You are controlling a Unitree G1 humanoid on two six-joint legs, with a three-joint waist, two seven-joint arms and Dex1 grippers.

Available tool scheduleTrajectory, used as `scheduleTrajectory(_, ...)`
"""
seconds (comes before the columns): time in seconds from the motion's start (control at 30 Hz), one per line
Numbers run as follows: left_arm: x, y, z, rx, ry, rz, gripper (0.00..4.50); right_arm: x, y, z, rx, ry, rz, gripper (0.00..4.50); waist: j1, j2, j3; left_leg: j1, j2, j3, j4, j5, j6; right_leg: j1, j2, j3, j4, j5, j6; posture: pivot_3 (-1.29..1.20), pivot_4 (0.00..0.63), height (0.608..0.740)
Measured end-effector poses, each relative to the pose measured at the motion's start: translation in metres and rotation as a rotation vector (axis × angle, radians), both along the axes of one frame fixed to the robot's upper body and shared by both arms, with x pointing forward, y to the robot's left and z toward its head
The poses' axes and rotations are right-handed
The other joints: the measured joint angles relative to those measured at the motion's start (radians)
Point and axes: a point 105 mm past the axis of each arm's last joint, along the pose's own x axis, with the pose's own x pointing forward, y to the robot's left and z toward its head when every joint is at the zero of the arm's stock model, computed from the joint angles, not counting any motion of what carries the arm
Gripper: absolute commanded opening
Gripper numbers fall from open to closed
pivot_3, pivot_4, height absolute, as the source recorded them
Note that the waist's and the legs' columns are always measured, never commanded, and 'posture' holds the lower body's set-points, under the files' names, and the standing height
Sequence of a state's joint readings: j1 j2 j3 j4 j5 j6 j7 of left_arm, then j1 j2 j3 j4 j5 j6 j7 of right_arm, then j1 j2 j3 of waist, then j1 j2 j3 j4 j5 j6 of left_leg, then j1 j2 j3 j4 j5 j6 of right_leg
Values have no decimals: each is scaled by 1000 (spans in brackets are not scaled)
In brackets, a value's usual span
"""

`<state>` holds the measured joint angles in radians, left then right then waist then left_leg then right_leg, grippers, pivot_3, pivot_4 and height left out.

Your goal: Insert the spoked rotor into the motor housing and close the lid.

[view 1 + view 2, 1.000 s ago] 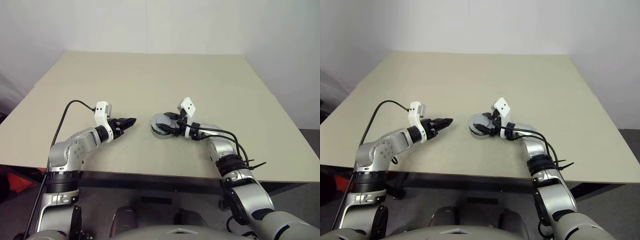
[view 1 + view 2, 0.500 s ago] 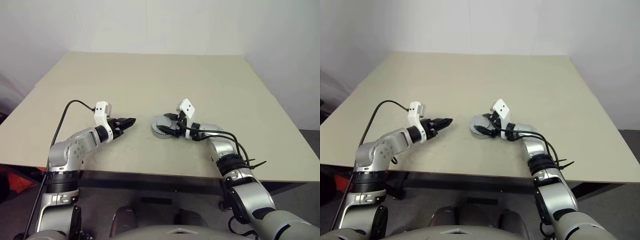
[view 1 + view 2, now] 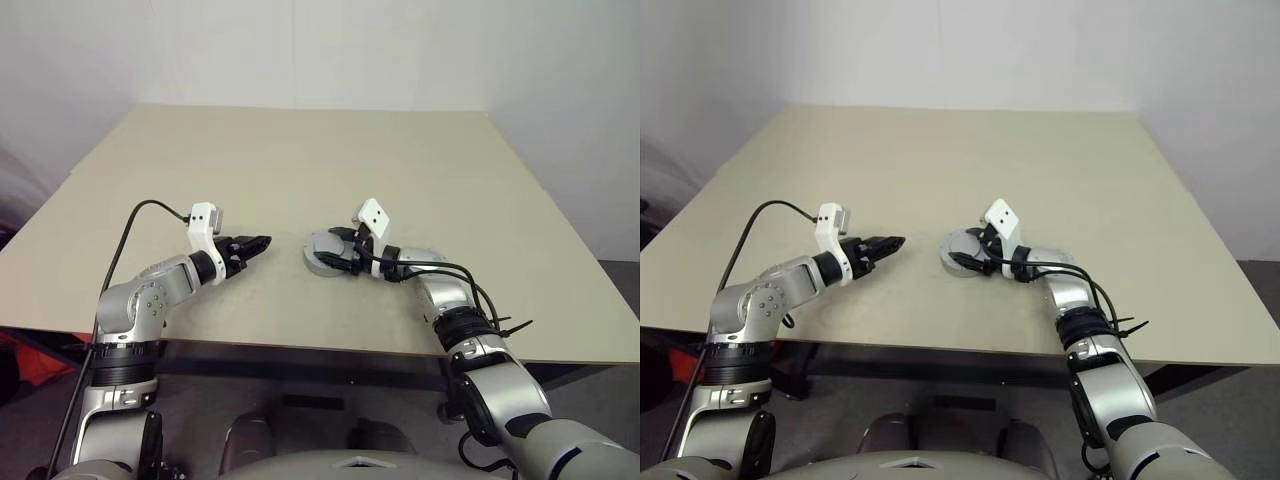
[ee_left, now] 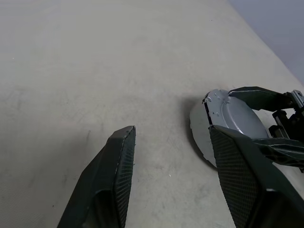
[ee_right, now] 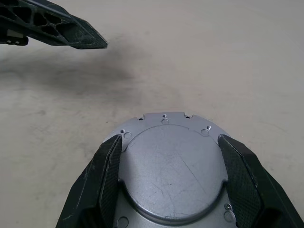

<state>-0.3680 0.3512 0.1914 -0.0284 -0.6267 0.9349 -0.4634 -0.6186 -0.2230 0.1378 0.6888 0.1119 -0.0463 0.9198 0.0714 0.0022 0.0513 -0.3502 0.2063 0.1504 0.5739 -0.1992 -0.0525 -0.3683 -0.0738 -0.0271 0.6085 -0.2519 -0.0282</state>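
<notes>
The motor housing (image 5: 171,171) lies on the table as a closed round grey body with a raised centre and small screw holes. I cannot tell the lid apart from it, and the spoked rotor is hidden. My right gripper (image 5: 170,140) is shut on the housing (image 3: 322,250), one black finger pressed against each side of the raised centre. My left gripper (image 3: 262,242) hovers open just left of the housing (image 4: 232,118), pointing at it with nothing between its fingers (image 4: 118,156).
The beige table (image 3: 300,160) stretches far behind and to both sides of the grippers. Its front edge (image 3: 300,345) runs close below the two arms. A black cable (image 3: 135,225) loops off the left wrist.
</notes>
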Motion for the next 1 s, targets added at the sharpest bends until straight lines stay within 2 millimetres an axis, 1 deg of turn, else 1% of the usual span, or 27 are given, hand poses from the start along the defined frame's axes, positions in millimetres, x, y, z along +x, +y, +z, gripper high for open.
scheduleTrajectory(0.3,0,0,0,0,0,1,2627,4,0,-2,-27,3,-21,3105,1,0,0,2,0,0,1,0,3,3,-1,0,1,0,0,0,0,740)
scheduleTrajectory(1.0,0,2,1,-1,-2,7,2627,-2,-6,-4,-58,11,22,3105,17,0,-1,0,0,0,1,-1,4,2,-1,0,-1,0,0,0,0,740)
